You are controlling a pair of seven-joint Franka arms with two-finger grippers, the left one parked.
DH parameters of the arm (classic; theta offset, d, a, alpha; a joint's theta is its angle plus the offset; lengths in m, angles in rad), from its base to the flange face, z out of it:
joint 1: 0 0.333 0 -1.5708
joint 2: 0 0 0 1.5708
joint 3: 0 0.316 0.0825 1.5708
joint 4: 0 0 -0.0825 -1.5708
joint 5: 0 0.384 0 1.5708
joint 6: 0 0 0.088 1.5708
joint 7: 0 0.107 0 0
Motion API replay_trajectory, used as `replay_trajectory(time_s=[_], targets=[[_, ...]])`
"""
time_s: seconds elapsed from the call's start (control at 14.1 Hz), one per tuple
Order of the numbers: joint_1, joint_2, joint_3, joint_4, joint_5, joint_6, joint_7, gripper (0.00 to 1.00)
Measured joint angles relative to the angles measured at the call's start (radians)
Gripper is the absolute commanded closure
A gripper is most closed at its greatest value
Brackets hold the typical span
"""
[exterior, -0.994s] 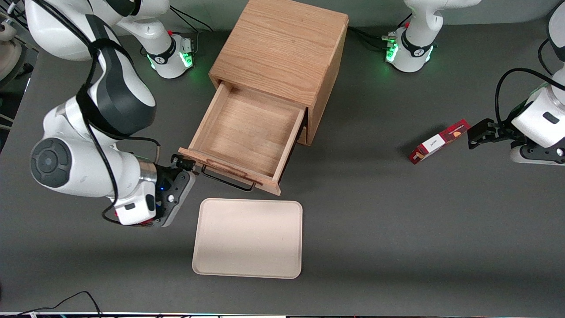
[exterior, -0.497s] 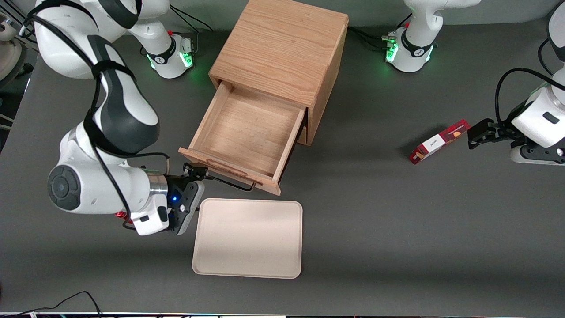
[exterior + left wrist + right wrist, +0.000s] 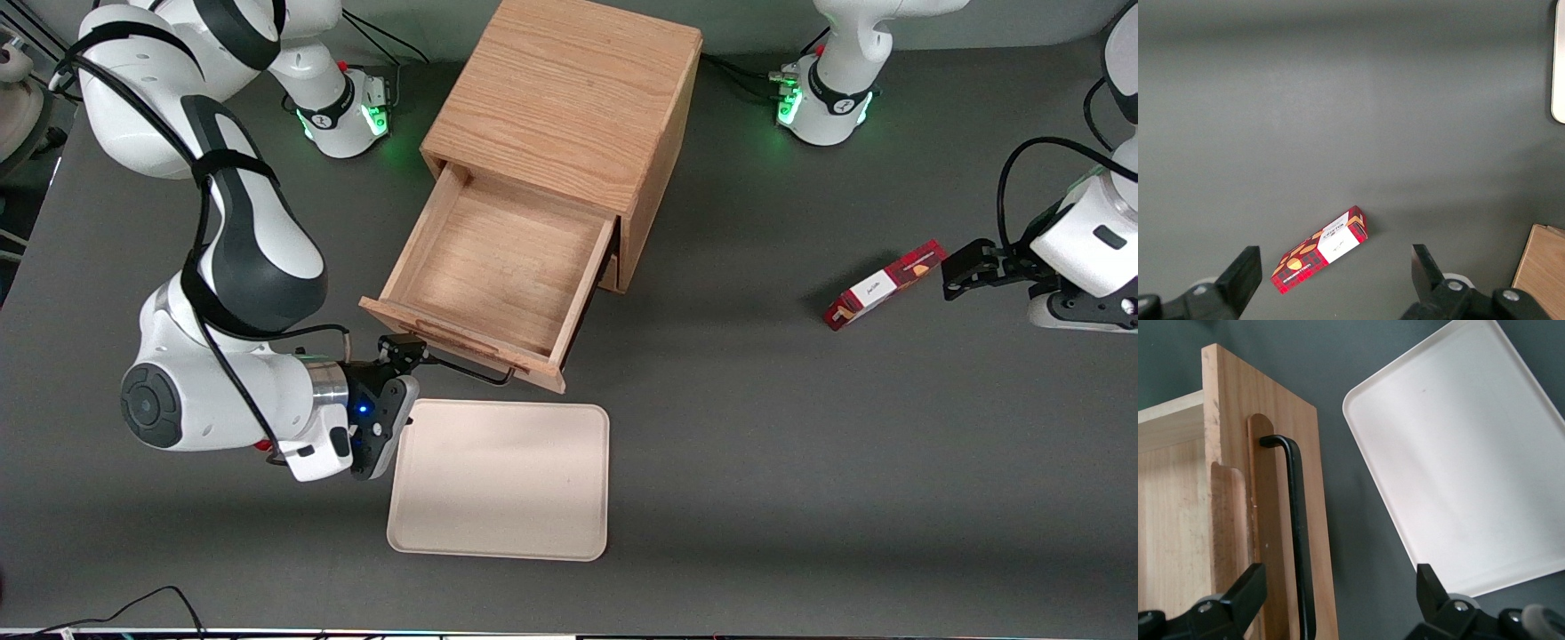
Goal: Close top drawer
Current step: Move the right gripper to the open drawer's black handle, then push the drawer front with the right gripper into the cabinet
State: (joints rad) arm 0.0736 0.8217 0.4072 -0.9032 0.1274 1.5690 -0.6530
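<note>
The right arm's black two-finger gripper (image 3: 404, 348) hangs just in front of the pulled-out top drawer (image 3: 498, 267), at the end of its black wire handle (image 3: 467, 372) that lies toward the working arm's end of the table. Its fingers stand apart with nothing between them; in the right wrist view the two fingertips (image 3: 1238, 600) sit on either side of open space, one over the drawer front, the other over the dark table near the tray. That view also shows the handle (image 3: 1297, 540) running along the light-oak drawer front (image 3: 1271, 520), beside its notched top edge.

The top drawer stands wide open from the light-oak two-drawer wooden cabinet (image 3: 569, 98), its bare wooden floor visible and nothing in it.

A flat cream rectangular tray with rounded corners (image 3: 500, 480) lies on the dark grey table (image 3: 756, 444), nearer the front camera than the drawer and just beside the gripper.

Toward the parked arm's end of the table lies a small red and white carton (image 3: 885, 284), well apart from the cabinet.
</note>
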Motion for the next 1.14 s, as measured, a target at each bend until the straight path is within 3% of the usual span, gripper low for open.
replay_trajectory(time_s=[0.5,1.14], targets=[[0.008,0.026,0.006,-0.052,-0.001,0.001,0.001,0.0],[0.032,0.027,0.006,-0.084,-0.051,-0.001,0.0,0.0]])
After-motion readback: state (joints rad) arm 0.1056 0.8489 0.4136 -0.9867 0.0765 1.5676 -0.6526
